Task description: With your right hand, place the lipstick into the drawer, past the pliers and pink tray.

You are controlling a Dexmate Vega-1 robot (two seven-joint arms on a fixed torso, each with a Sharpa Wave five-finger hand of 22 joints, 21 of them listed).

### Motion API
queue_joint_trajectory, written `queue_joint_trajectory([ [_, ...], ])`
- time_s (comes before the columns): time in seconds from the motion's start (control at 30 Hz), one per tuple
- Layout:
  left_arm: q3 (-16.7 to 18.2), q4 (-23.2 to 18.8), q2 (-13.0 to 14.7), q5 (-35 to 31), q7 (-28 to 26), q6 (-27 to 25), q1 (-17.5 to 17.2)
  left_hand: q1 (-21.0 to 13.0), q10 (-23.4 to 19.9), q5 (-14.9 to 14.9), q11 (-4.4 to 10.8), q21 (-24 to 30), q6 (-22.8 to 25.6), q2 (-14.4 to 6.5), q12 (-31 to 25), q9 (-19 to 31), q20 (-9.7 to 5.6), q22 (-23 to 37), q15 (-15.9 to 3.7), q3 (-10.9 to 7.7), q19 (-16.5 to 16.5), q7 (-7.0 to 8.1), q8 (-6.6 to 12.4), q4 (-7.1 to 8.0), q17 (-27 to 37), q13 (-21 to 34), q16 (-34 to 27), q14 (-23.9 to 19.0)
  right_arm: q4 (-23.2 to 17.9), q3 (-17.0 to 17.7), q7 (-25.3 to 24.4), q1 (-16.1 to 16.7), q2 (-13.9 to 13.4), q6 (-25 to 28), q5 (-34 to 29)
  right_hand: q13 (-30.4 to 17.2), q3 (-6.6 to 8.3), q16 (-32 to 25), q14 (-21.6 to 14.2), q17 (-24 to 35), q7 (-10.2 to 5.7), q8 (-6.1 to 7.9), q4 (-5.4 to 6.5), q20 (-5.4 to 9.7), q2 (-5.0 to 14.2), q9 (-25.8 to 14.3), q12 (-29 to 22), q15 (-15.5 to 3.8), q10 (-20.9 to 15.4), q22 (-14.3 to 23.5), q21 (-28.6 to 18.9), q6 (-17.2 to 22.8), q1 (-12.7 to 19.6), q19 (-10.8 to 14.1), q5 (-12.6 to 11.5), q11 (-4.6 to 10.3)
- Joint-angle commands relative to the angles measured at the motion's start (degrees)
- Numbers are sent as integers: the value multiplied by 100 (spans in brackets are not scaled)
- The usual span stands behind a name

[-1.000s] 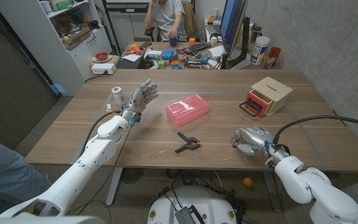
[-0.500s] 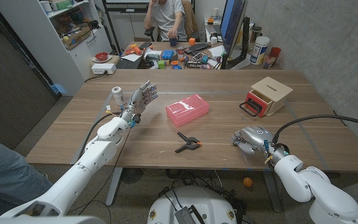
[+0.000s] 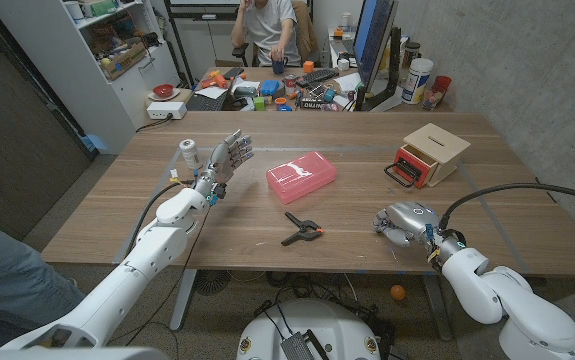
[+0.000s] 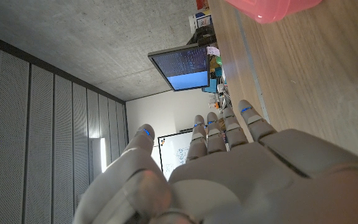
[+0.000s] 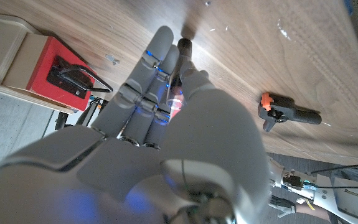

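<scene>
My right hand (image 3: 402, 222) sits low on the table near its front right, fingers curled. In the right wrist view that hand (image 5: 166, 143) pinches the dark lipstick (image 5: 183, 55) between thumb and fingers, and its tip pokes out over the wood. The black pliers (image 3: 302, 230) with orange tips lie to the left of the hand. Farther back is the pink tray (image 3: 301, 177). The wooden box with a red drawer (image 3: 429, 155) stands at the back right, its drawer (image 5: 60, 62) pulled out slightly. My left hand (image 3: 225, 160) is raised at the left with fingers spread, holding nothing.
A small white bottle (image 3: 188, 153) stands beside my left hand. Behind the table is a cluttered desk (image 3: 267, 95) where a person (image 3: 267, 30) sits. The table's right edge (image 3: 557, 215) runs close to the drawer box.
</scene>
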State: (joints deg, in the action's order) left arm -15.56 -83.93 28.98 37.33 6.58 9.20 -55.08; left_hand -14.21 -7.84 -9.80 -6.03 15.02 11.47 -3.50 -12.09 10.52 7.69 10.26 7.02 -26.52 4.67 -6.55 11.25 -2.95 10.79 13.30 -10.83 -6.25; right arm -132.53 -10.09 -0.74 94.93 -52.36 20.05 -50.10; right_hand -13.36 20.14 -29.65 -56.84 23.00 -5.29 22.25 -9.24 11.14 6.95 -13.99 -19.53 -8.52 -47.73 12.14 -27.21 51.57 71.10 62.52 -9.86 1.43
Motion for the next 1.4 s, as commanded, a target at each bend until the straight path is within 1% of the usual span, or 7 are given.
queue_joint_trajectory([
  [0.03,-62,13,4,-24,23,-51,45,30,-5,-26,-8,-17,57,0,-36,20,16,14,40,-28,23,-2,3,-38,8,9,-31,-10,-182,140,36,79,-53,56,-72,-12,-2,16,-117,45,34,-16,31,40,48,-12,-91,-502,-541,27,-90,-22,57,46,-29,397],
  [0.27,-88,-33,8,-170,-112,-5,43,33,-11,-26,-9,-24,59,-2,-40,20,20,15,41,-28,28,0,1,-43,8,5,-33,-16,-306,188,138,51,-64,131,-287,-4,-15,66,-159,62,40,-18,59,53,72,-16,-78,-500,-566,36,-158,-9,46,54,-32,442],
  [0.43,-60,-109,39,-174,-138,15,21,36,-16,-27,-1,-30,46,-6,-43,20,15,15,30,-29,36,3,-5,-50,7,1,-30,-10,-363,252,204,-3,-52,108,-345,-1,-25,88,-187,73,18,-16,84,55,88,-18,-78,-490,-593,40,-187,5,22,43,-36,430],
  [0.9,-54,-230,109,-203,-203,35,-17,41,-5,-27,7,-50,42,-14,-40,20,8,16,20,-32,37,7,-10,-64,5,-9,-31,-14,-472,599,352,-181,-6,-96,-207,7,-47,135,-294,119,4,-4,97,62,100,-23,-59,-497,-635,48,-291,54,7,44,-49,442],
  [1.07,-54,-222,107,-197,-210,56,-27,44,-9,-26,14,-58,41,-15,-43,20,5,16,14,-32,37,12,-11,-70,5,-12,-28,-6,-527,715,402,-207,-27,-107,-324,10,-51,149,-323,132,11,-10,101,62,106,-25,-56,-491,-654,50,-324,43,3,55,-52,436],
  [1.27,-57,-217,104,-192,-217,69,-29,47,-10,-26,16,-64,35,-17,-44,20,0,16,13,-32,42,15,-14,-76,5,-16,-23,7,-553,858,481,-319,-12,-191,-320,13,-63,168,-362,147,9,1,122,62,112,-25,-45,-488,-663,50,-364,73,-27,62,-53,455],
  [1.4,-60,-195,93,-181,-207,88,-26,50,0,-26,19,-71,19,-17,-41,20,3,16,12,-31,41,19,-21,-81,4,-19,-24,5,-553,892,628,-494,12,-205,-255,15,-68,178,-377,154,12,-1,129,61,113,-25,-40,-485,-666,51,-381,72,-39,63,-54,462],
])
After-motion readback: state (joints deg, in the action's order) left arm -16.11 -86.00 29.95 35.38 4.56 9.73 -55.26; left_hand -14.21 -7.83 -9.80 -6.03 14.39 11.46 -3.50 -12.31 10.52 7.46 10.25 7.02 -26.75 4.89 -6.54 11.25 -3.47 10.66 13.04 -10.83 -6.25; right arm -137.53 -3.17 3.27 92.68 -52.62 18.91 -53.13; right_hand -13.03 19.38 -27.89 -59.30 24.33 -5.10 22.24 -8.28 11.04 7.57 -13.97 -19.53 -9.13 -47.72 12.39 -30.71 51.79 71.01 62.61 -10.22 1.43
